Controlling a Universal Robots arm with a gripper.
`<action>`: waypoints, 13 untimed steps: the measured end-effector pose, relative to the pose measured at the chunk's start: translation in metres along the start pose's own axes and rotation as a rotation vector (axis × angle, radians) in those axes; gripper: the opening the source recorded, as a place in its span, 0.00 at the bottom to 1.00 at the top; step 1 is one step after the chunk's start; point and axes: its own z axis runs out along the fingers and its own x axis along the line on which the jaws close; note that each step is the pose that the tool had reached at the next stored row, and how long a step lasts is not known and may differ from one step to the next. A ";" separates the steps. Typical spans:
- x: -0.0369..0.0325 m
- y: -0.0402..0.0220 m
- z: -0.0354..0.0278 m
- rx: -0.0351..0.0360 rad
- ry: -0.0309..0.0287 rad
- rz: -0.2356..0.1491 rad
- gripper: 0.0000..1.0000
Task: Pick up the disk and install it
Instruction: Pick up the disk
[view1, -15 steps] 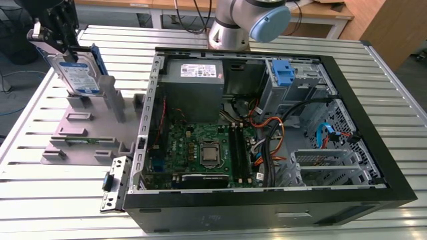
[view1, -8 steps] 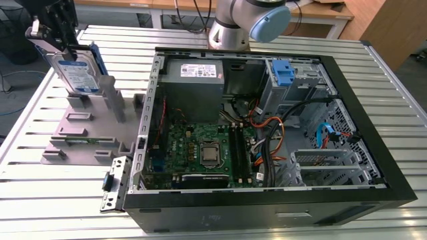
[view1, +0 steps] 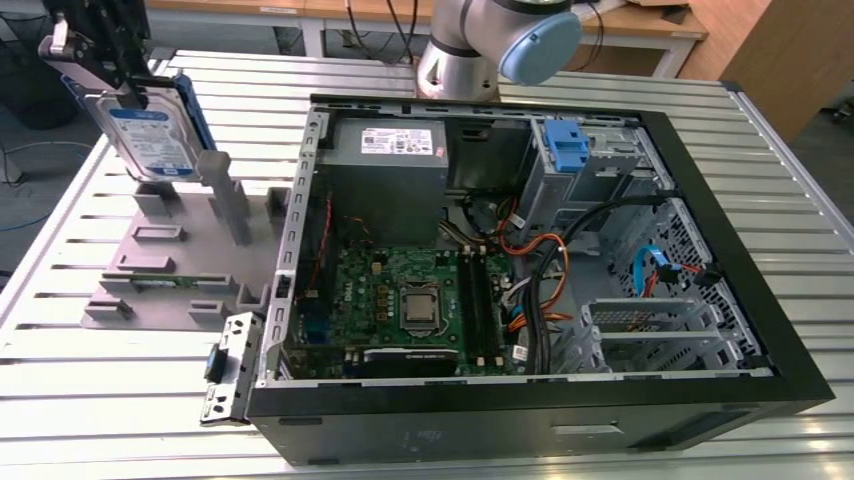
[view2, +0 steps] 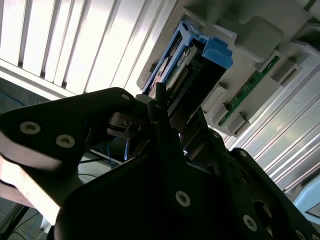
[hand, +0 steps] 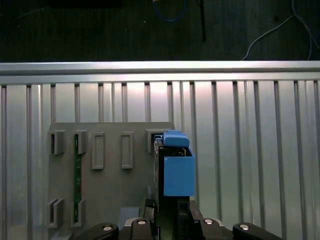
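- As the exterior view's upper left shows, the claw (view1: 131, 90) is clamped on the upright disk (view1: 147, 138).
- Disk is over the grey fixture (view1: 187, 240) on the tabletop (view1: 107, 385).

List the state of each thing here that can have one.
disk, upright at the grey holder, clamped in the pincer.
pincer, shut on the disk.
computer case, lying on its side, open.
grey holder, flat on the table beside the case.
memory stick, seated in a holder slot.
blue bracket, standing inside the case.
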 end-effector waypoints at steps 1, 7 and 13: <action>-0.0002 0.0001 -0.0019 0.0001 0.0000 0.000 0.35; -0.0009 0.0003 -0.0101 0.0001 0.0000 0.000 0.35; -0.0012 0.0004 -0.0132 0.0002 -0.0001 0.000 0.35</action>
